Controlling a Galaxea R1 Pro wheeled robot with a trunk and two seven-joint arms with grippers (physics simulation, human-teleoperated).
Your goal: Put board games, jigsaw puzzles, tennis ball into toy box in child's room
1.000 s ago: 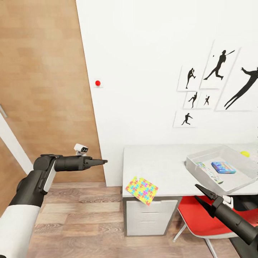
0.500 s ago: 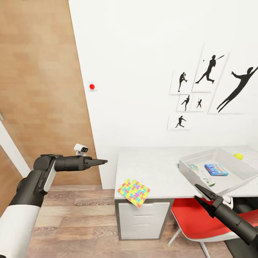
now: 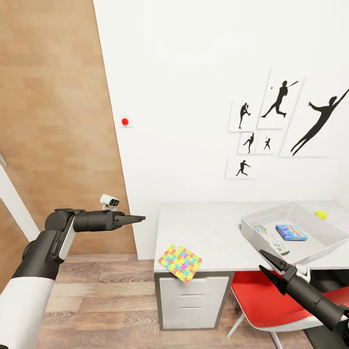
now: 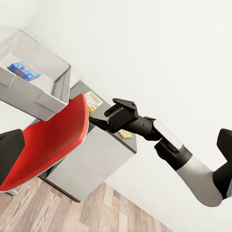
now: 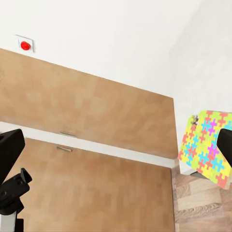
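A multicoloured jigsaw puzzle [image 3: 180, 262] [image 5: 208, 147] lies on the front left corner of the table [image 3: 213, 228] and overhangs its edge. The pale grey toy box [image 3: 269, 212] [image 4: 48, 99] sits on the right part of the table. It holds the small blue board game [image 3: 291, 232] [image 4: 23, 70] and the white and green board game [image 3: 271, 239]. The yellow tennis ball [image 3: 320, 214] rests on the table just beyond the box's far wall. My left gripper [image 3: 143, 218] hangs open left of the table, away from it. My right gripper [image 3: 261, 258] [image 4: 96, 121] is open and empty below the table's front edge.
White drawers [image 3: 194, 300] stand under the table's left end. A red chair [image 3: 271, 305] [image 4: 48, 140] is tucked under the table beside my right arm. A white wall with baseball silhouettes rises behind, a wooden door [image 3: 53, 121] is at the left, and the floor is wood plank.
The whole picture has shifted: table and wall pictures slid left, so the camera moved. Both arms keep the same pose in the view, and nothing on the table has moved.
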